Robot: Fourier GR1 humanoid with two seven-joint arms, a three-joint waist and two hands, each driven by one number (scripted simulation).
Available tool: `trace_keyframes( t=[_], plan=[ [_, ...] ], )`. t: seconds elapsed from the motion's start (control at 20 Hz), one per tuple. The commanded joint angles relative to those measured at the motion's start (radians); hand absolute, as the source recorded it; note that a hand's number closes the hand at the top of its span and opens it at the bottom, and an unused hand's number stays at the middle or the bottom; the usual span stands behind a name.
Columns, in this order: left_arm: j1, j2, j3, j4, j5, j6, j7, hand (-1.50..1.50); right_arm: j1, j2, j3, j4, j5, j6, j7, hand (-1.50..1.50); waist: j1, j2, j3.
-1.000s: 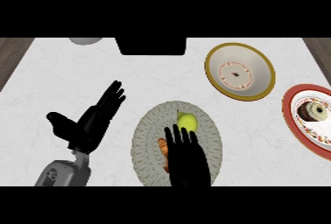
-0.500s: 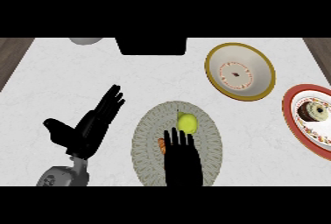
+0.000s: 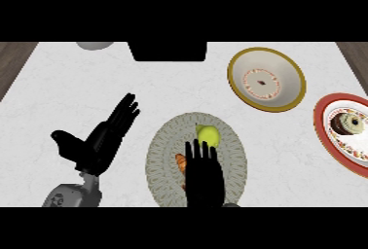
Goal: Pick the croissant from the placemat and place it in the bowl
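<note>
The croissant [image 3: 182,163] is a small orange-brown pastry lying on the left-centre of the round grey placemat [image 3: 164,151]; only its left part shows, since the right robot hand [image 3: 203,172] covers the rest. A yellow-green fruit [image 3: 208,134] sits on the placemat just beyond the fingertips [image 3: 202,145] of that hand. The right robot hand enters from the lower edge and lies flat over the placemat, fingers straight and pointing away from the robot, over the croissant's right side; whether it touches the pastry cannot be told, and nothing is gripped. The left robot hand [image 3: 97,143] rests open over the white table [image 3: 72,82] to the left of the placemat, fingers up and thumb spread, holding nothing. The bowl [image 3: 266,80], gold-rimmed with a patterned white interior, stands well apart at the upper right. A red-rimmed plate [image 3: 327,133] carrying a doughnut [image 3: 349,124] sits at the right edge.
</note>
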State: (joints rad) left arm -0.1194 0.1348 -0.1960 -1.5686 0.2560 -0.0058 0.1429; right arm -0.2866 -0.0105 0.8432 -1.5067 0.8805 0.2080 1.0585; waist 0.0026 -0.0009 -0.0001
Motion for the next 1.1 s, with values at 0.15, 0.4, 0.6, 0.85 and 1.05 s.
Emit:
trace_keyframes(
  t=[0.15, 0.4, 0.6, 0.85, 1.05],
  plan=[
    [0.045, 0.011, 0.022, -0.077, -0.005, -0.028, 0.043, 0.00, -0.030, 0.010, -0.035, 0.073, -0.002, -0.032, 0.040, -1.50, 0.003, 0.000, 0.000],
    [-0.051, -0.026, 0.070, 0.055, -0.028, -0.031, 0.011, 0.00, -0.030, 0.010, 0.036, 0.101, -0.008, -0.129, -0.003, 1.50, 0.000, 0.001, 0.000],
    [-0.041, -0.052, 0.051, 0.099, -0.053, -0.047, -0.032, 0.00, -0.072, 0.010, 0.001, 0.218, 0.015, -0.162, -0.115, 1.50, 0.001, 0.002, 0.000],
    [0.017, -0.048, 0.048, -0.069, -0.047, -0.028, 0.070, 0.00, -0.041, 0.011, 0.031, 0.187, 0.036, -0.179, -0.123, 1.50, 0.004, 0.000, 0.000],
    [0.017, -0.047, 0.056, -0.011, -0.031, -0.077, 0.028, 0.00, -0.057, 0.011, 0.124, 0.195, 0.047, -0.211, -0.055, 1.50, 0.004, 0.001, 0.000]
  ],
)
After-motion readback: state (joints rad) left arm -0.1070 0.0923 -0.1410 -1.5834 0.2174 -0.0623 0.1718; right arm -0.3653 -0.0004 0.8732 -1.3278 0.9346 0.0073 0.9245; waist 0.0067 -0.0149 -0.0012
